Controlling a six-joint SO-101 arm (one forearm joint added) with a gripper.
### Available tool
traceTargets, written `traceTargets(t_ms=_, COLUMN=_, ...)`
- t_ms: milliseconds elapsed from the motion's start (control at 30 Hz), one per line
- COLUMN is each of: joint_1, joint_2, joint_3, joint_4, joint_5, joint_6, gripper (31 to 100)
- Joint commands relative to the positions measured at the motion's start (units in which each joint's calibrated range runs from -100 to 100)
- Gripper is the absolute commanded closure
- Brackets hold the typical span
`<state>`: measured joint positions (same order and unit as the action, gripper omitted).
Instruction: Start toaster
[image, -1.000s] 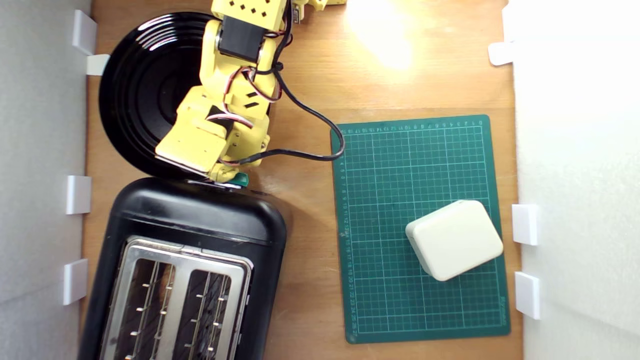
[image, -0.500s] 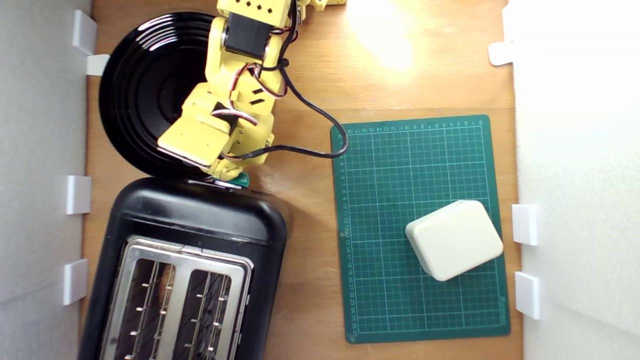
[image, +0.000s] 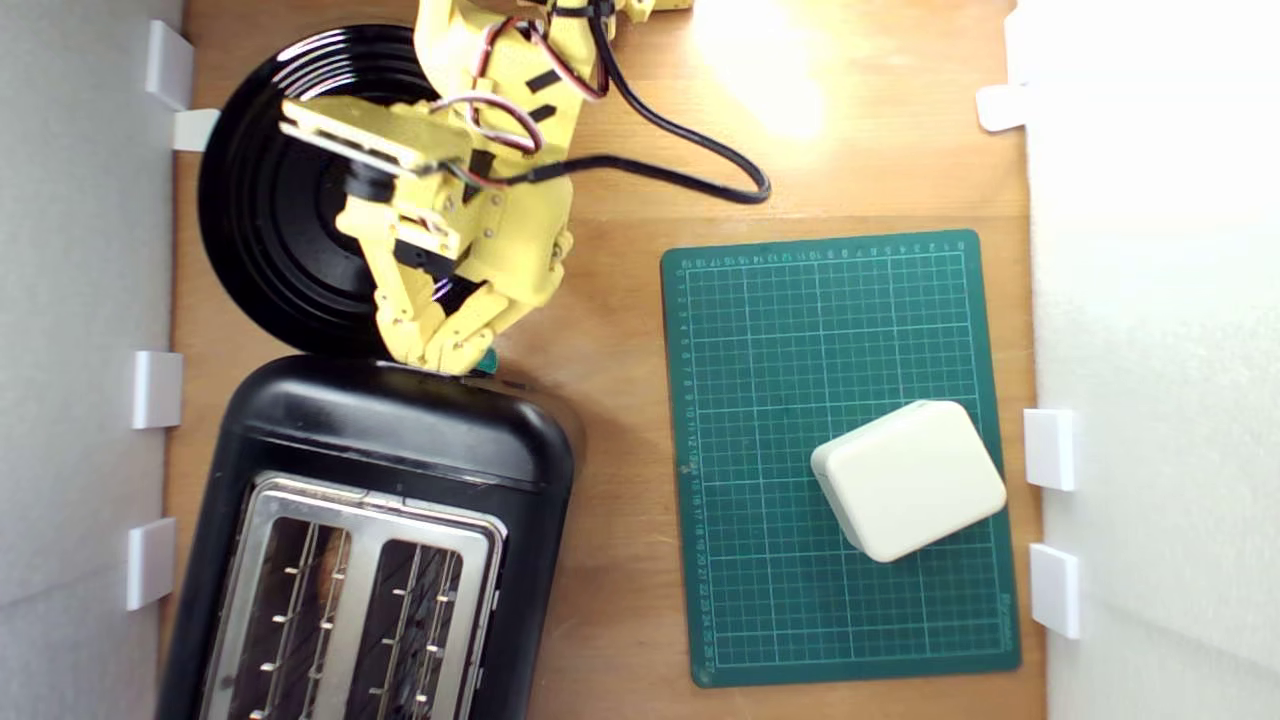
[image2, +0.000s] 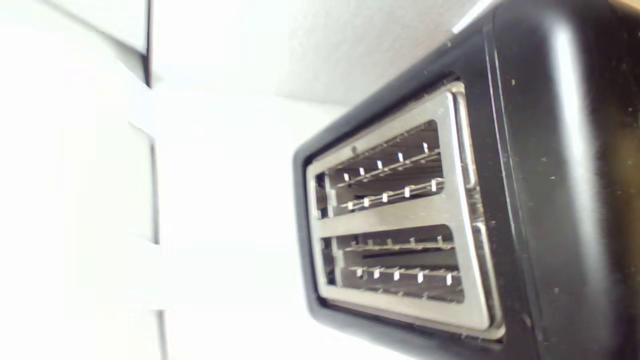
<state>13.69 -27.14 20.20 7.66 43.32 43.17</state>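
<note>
The toaster (image: 390, 440) is a glossy black body with a silver top frame (image: 365, 590) around two slots, at the exterior view's lower left. Its small teal lever (image: 487, 362) pokes out at the end facing the arm. My yellow gripper (image: 432, 356) points down at that end. Its fingertips meet at the toaster's edge, just to the exterior view's left of the lever, shut with nothing between them. The wrist view shows the toaster (image2: 540, 200) and both slots from that end, with no fingers in the picture.
A round black plate (image: 265, 200) lies under the arm, behind the toaster. A green cutting mat (image: 800, 330) with a cream box (image: 908, 478) on it lies at the exterior view's right. A black cable (image: 690, 170) loops over the wood. White walls stand on both sides.
The wrist has swung up and back over the plate, so the fingers now show, pointing at the toaster's end. Toaster, lever and box have not moved.
</note>
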Motion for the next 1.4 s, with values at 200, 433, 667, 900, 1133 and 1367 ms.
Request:
traceTargets(t_ms=200, joint_1=-7.34, joint_2=-22.91, joint_3=11.92, joint_4=-6.53, joint_5=-0.45, joint_6=-5.35, gripper=98.9)
traceTargets(t_ms=433, joint_1=-14.41, joint_2=-40.89, joint_3=32.73, joint_4=-7.00, joint_5=-0.62, joint_6=-12.11, gripper=98.9)
traceTargets(t_ms=667, joint_1=-15.99, joint_2=-58.46, joint_3=55.99, joint_4=-8.12, joint_5=-0.62, joint_6=-12.95, gripper=98.9)
traceTargets(t_ms=900, joint_1=-15.28, joint_2=-71.03, joint_3=71.44, joint_4=-14.78, joint_5=-0.36, joint_6=-12.95, gripper=98.9)
traceTargets(t_ms=1133, joint_1=-15.99, joint_2=-72.20, joint_3=77.71, joint_4=-16.38, joint_5=-0.54, joint_6=-14.78, gripper=98.9)
traceTargets(t_ms=1367, joint_1=-17.90, joint_2=-72.28, joint_3=78.43, joint_4=-15.07, joint_5=-0.02, joint_6=-16.83, gripper=98.9)
